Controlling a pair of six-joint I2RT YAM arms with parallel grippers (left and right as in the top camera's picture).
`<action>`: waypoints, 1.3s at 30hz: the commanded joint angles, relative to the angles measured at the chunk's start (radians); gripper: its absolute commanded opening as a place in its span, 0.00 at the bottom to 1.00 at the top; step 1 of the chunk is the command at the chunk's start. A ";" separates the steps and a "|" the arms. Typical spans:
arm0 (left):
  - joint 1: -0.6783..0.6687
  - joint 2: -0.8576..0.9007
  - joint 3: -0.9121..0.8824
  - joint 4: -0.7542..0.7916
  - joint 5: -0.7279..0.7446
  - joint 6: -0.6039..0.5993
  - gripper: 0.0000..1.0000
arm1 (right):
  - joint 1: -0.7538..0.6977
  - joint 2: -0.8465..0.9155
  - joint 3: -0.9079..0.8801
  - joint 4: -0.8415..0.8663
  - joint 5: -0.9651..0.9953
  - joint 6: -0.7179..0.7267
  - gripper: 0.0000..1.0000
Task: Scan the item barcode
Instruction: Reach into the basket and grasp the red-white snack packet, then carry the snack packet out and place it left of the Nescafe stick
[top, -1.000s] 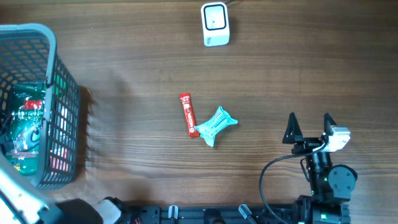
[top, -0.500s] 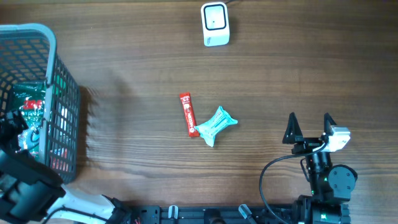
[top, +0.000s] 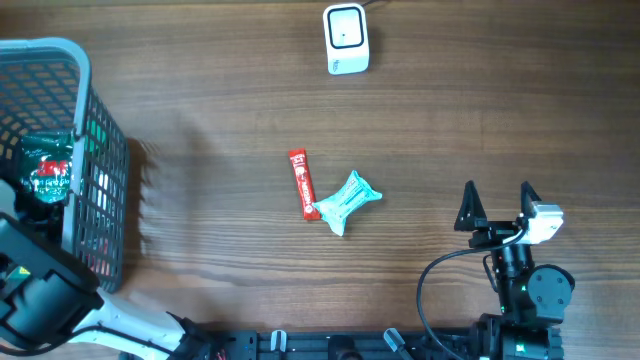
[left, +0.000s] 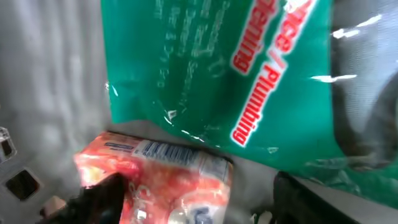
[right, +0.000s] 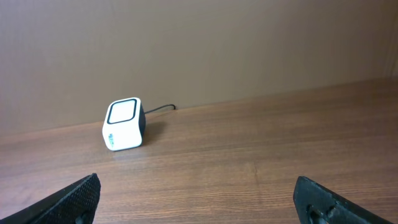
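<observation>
Grey plastic mesh forms the basket (top: 100, 150) at the left edge of the table (top: 450, 120), and our left gripper (left: 196, 183) is down inside it; through the left wrist camera we see its fingers (left: 102, 199) on either side of an orange packet (left: 161, 171) with a barcode strip along its top edge; the jaws stand partly apart, and we cannot tell whether they pinch the packet or merely flank it; a green packet (left: 217, 68) with red lettering lies just behind. Our right gripper (top: 497, 200) rests near the table's front right, jaws spread wide and holding nothing; the white scanner (top: 346, 38) stands at the far edge, well apart from the basket; a red bar (top: 302, 185) and a teal packet (top: 346, 202) lie touching mid-table.
</observation>
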 joint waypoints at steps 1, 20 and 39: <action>-0.012 0.008 -0.030 0.017 -0.025 -0.002 0.40 | 0.005 -0.001 -0.001 0.006 0.006 -0.018 1.00; -0.010 -0.173 0.723 -0.497 -0.024 -0.001 0.04 | 0.005 -0.001 -0.001 0.006 0.006 -0.018 1.00; -0.594 -0.639 0.797 -0.501 0.092 0.047 0.04 | 0.005 -0.001 -0.001 0.006 0.006 -0.018 1.00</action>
